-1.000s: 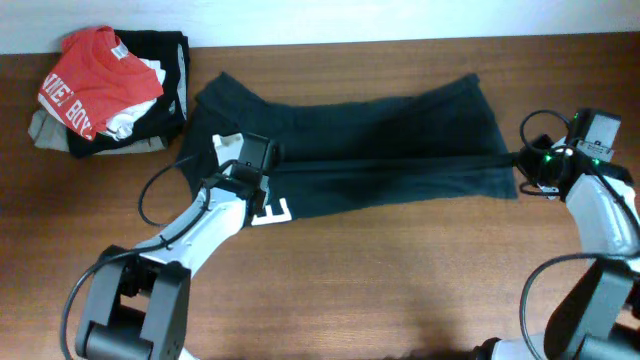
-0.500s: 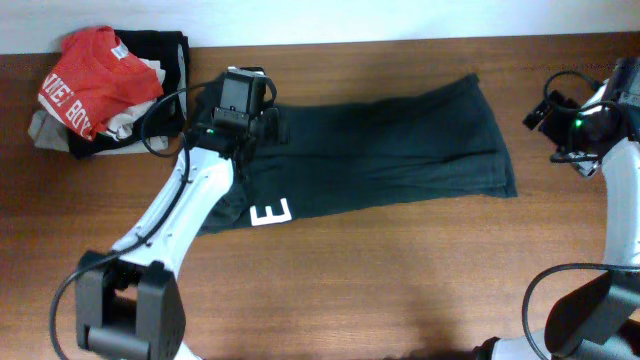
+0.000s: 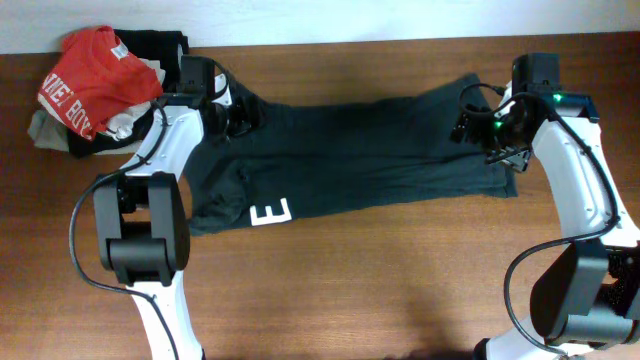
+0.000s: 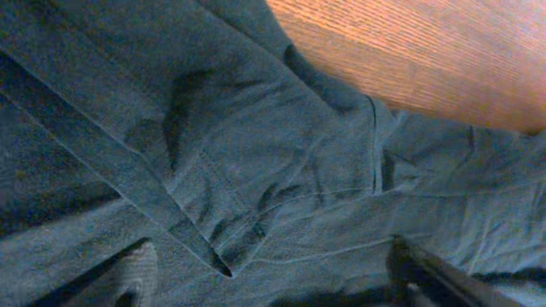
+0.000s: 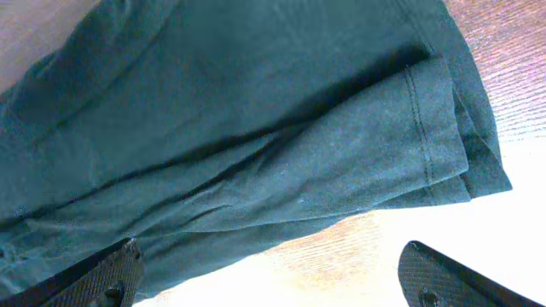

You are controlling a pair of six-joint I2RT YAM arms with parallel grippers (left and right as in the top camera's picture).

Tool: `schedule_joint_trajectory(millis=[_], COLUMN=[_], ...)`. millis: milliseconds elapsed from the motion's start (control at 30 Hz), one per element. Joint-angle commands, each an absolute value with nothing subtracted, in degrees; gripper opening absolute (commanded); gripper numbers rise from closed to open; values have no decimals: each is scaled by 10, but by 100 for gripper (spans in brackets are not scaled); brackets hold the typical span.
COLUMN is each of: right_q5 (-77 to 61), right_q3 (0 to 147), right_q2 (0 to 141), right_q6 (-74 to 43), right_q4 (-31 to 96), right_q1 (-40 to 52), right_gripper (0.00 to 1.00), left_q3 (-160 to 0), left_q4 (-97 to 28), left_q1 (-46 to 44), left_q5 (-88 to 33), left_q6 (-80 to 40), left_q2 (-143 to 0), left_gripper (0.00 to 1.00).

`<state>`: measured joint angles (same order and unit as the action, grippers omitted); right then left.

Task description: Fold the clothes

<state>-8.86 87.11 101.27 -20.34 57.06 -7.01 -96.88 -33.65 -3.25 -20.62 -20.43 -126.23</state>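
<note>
arms showing white shells, black joints, black cables looping; right pincer showing black fingers; green led glowing.

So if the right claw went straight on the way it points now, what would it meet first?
Most likely the dark T-shirt: the open right claw points down at its folded edge, though bare table lies close by.

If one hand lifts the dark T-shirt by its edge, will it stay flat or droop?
Probably it droops: the T-shirt lies in soft wrinkles. Its folded layers, stacked at one end, may slip apart. It looks thin, so likely light.
</note>
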Motion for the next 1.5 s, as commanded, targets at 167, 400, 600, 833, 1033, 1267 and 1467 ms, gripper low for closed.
schedule_joint_trajectory(millis=[167,400,600,833,1033,1267,1467], right_q5=[-68,-66,-59,-53,-53,-96,-95], right_q3=[874,874,874,874,874,874,889], right_q2=[1016,1016,1016,1016,1016,1016,1053], right_q6=[-197,-197,-197,-197,-197,-137,-101], right_q4=[590,590,592,599,545,435,310], right_q1=[-67,-67,-67,-67,-68,-68,-68], right_gripper=[99,99,99,99,99,99,99], left_q3=[-979,-979,-979,-979,-1000,-1057,-1077], left_q4=[-335,-306,-284,-257,-248,-318,-385], left_q1=[-33,-33,-33,-33,-32,-32,-32], left_q5=[-204,-202,-202,-202,-202,-202,-201], left_q6=[-266,-266,-266,-266,-262,-225,-196], left_q2=[-1308,-1312,-1314,-1333,-1337,-1334,-1300], left_gripper=[82,82,82,68,14,0,1])
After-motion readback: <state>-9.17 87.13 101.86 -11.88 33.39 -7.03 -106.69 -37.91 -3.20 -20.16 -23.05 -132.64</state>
